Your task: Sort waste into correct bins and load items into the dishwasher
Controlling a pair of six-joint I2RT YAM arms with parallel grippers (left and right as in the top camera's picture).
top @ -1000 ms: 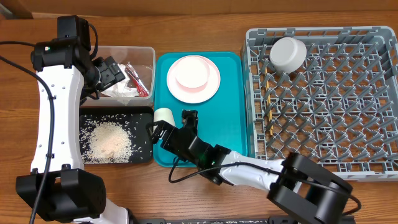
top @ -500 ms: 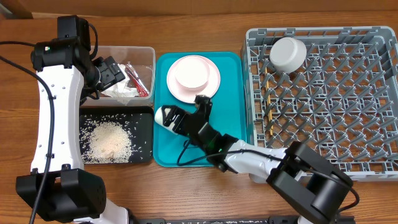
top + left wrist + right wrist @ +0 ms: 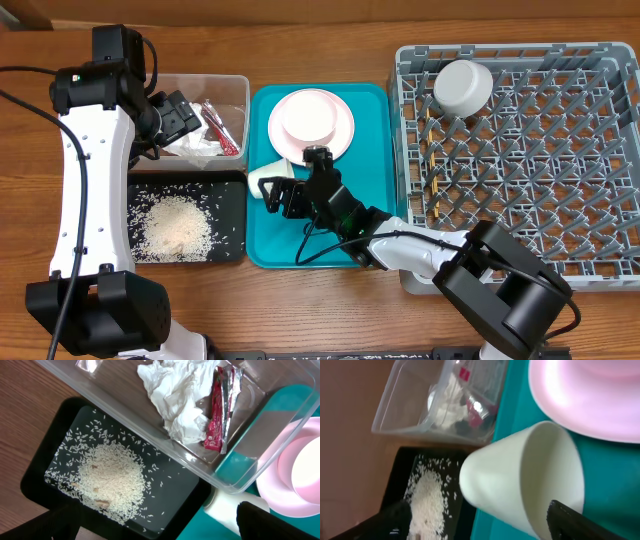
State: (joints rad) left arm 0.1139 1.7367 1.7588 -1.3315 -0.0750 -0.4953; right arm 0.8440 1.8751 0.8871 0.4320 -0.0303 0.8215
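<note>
Overhead, the left gripper [image 3: 185,115] is hanging spread wide over the clear tub [image 3: 240,85] while the right gripper [image 3: 297,180] is straddling the white cup [image 3: 262,180] lying sideways on the teal tray [image 3: 262,245]; the left wrist view is showing tissue [image 3: 175,400] and wrapper [image 3: 214,425] in the tub; the right wrist view is showing the right fingers [image 3: 580,522] not yet clenched on the cup.

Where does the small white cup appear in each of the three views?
Overhead: the small white cup is at the teal tray's left edge.
Left wrist: bottom edge, right of centre.
Right wrist: centre, large.
Shared landmark: the pale pink plate beside it.
</note>
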